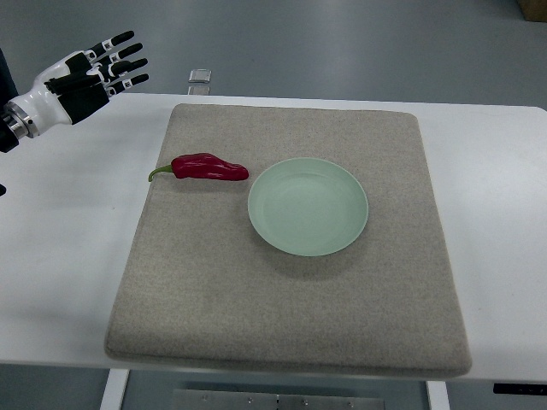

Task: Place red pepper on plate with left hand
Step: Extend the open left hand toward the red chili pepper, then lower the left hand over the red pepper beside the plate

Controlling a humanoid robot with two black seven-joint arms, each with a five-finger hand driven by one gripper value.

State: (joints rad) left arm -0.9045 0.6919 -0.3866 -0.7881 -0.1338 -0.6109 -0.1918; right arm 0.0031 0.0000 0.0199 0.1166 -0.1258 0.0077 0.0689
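Note:
A dark red pepper (pixel 208 167) with a green stem lies on its side on the grey mat, stem pointing left. A pale green plate (pixel 308 206) sits just right of it, empty, near the mat's middle. My left hand (pixel 94 73) is at the upper left, above the table's far left corner, fingers spread and holding nothing. It is well apart from the pepper, up and to the left of it. My right hand is out of view.
The grey felt mat (pixel 282 290) covers most of the white table (pixel 60 248). A small clear object (pixel 200 79) sits at the table's far edge, right of my left hand. Grey floor lies beyond.

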